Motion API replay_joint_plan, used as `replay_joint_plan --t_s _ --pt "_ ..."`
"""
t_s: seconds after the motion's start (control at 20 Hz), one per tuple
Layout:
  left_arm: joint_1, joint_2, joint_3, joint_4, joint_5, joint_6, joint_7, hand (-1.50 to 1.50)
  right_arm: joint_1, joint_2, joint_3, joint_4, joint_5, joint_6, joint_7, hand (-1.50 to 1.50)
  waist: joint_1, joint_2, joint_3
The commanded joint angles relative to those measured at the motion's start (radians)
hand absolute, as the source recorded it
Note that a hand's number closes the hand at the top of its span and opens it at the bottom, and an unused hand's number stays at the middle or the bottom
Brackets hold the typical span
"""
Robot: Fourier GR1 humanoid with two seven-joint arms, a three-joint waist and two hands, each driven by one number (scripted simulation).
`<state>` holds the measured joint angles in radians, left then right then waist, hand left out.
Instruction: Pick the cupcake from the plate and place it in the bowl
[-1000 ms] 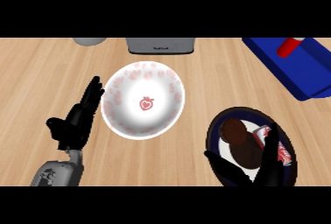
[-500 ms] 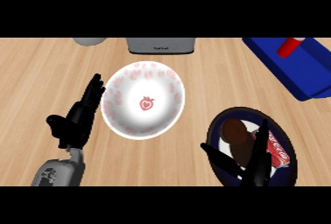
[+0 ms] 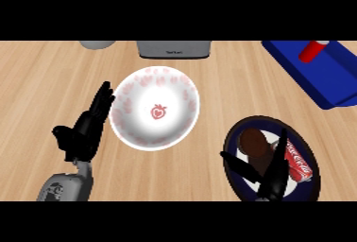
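Observation:
The cupcake (image 3: 254,143), brown-topped with a dark brown base, sits on the dark round plate (image 3: 244,125) at the lower right. A red-and-white can (image 3: 300,159) lies beside it on the plate. My right hand (image 3: 269,181) hovers over the plate's near side, open. Its thumb points left of the cupcake and its fingers (image 3: 282,146) stretch up along the cupcake's right side. The white bowl (image 3: 140,94) with red strawberry marks stands in the middle. My left hand (image 3: 85,130) rests open just left of the bowl, fingers straight.
A blue bin (image 3: 317,80) holding a red cylinder (image 3: 313,51) stands at the back right. A grey appliance (image 3: 174,48) and a grey round object (image 3: 97,44) sit along the far edge. Bare wooden counter lies between bowl and plate.
My right hand has moved forward over the plate, its thumb and fingers now spread on either side of the cupcake. The left hand and bowl have stayed put.

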<state>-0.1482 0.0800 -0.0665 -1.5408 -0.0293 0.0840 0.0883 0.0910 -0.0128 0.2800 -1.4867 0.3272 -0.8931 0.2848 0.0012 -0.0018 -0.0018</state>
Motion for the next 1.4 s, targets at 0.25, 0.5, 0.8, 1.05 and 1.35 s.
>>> replay_joint_plan --t_s 0.25,0.5,0.8,1.05,1.35 --pt "0.0 0.027 0.048 -0.024 0.02 -0.045 0.028 0.0 -0.06 0.007 -0.051 0.117 0.0 0.057 0.02 -1.5 -0.002 0.002 0.002" --pt "-0.001 0.003 0.027 -0.008 -0.015 -0.013 -0.003 0.0 -0.209 -0.007 0.003 0.259 0.093 0.102 0.038 1.5 0.004 0.003 0.002" --pt "0.058 -0.016 -0.006 -0.091 -0.022 -0.016 0.042 0.0 -0.172 0.011 0.044 0.272 0.12 0.086 -0.023 1.5 0.003 0.001 0.002" --pt "0.117 -0.002 0.017 -0.059 0.008 -0.062 -0.042 0.0 -0.126 0.012 0.098 0.221 0.075 0.019 -0.075 1.5 0.002 0.001 0.002" --pt "-0.039 -0.047 -0.044 0.003 -0.021 -0.059 -0.002 0.0 -0.455 0.012 0.427 0.326 0.061 -0.118 0.14 1.5 0.135 0.017 0.002"
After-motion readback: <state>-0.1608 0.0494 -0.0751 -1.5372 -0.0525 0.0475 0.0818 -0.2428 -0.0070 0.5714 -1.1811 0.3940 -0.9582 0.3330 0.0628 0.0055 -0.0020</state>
